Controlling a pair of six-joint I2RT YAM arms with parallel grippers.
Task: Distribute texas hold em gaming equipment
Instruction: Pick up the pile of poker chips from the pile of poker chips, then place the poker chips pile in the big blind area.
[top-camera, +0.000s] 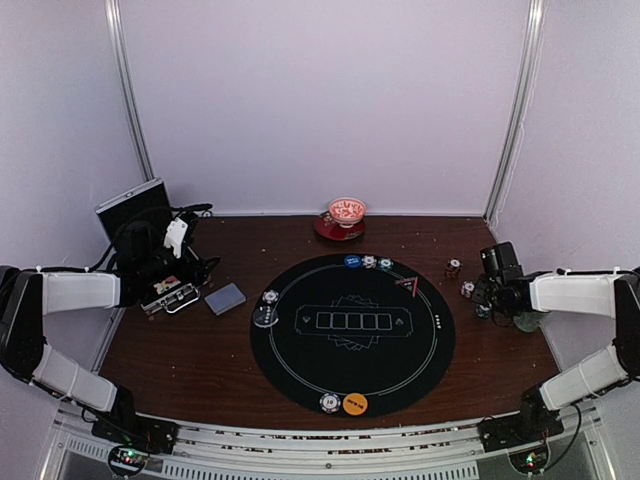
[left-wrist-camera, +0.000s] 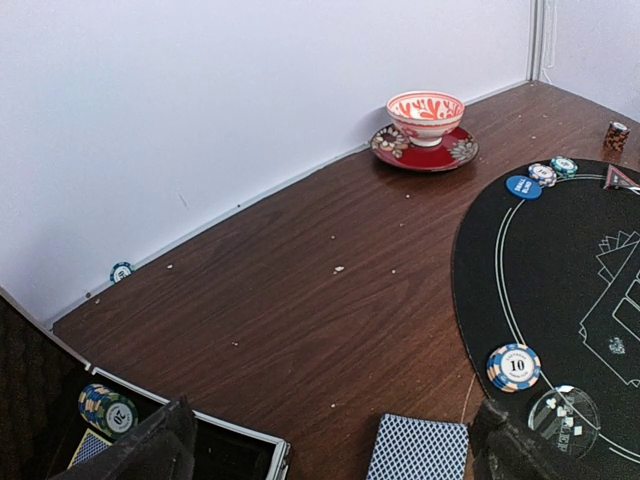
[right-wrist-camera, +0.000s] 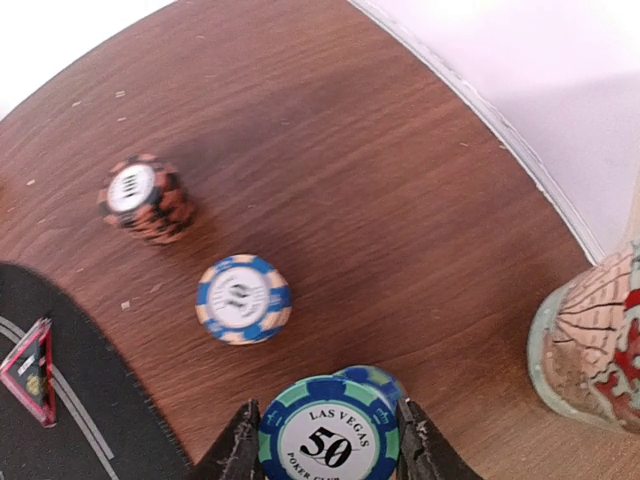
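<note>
R gripper pinches a green chip just right of the mat, beside a blue-white chip, w/ L gripper spread wide near the cards left of mat.

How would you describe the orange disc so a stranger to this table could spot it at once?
Find the round black mat in the middle of the table. At its near edge, at the bottom of the overhead view, two round pieces lie side by side. The orange disc is the right-hand one: plain orange and larger than the pale stripe-edged chip beside it.
</note>
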